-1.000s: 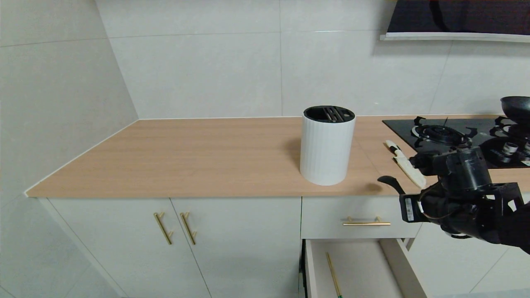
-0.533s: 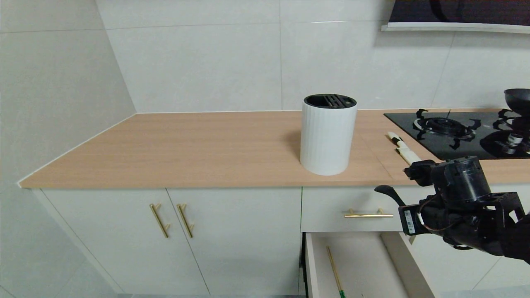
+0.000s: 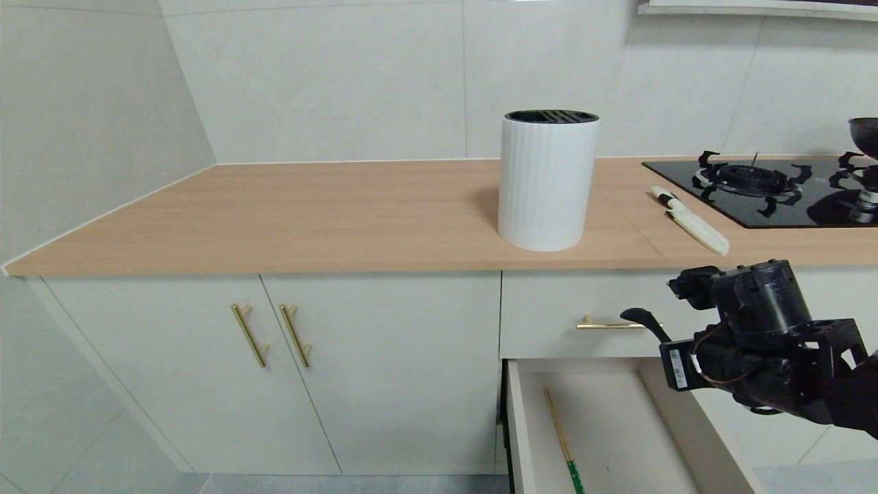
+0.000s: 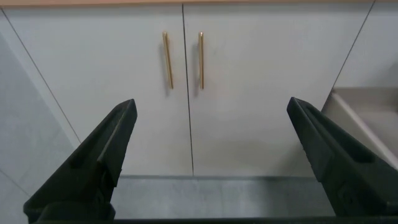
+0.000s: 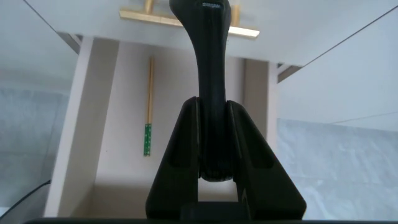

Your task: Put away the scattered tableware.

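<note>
Your right pincer (image 5: 213,112) is clamped on a black utensil (image 5: 208,56) just by the open drawer (image 3: 516,425), where a chopstick (image 3: 561,439) lies; your left pincer (image 4: 211,106) gapes wide and empty. On the counter (image 3: 309,219) a knife (image 3: 689,221) lies between the white knife block (image 3: 547,182) and the stove (image 3: 754,195). Since a second ago the head camera has dipped, showing more drawer.

You see your left gripper (image 4: 210,107) with its two black tapered fingers (image 4: 99,162) spread wide apart, nothing between them. Beyond them stand two white flat cabinet doors (image 4: 261,93), each with a slim gold bar handle (image 4: 166,60) upright beside the centre seam. A pale open drawer (image 4: 367,109) juts out beside the doors, and grey floor (image 4: 217,199) lies below.
</note>
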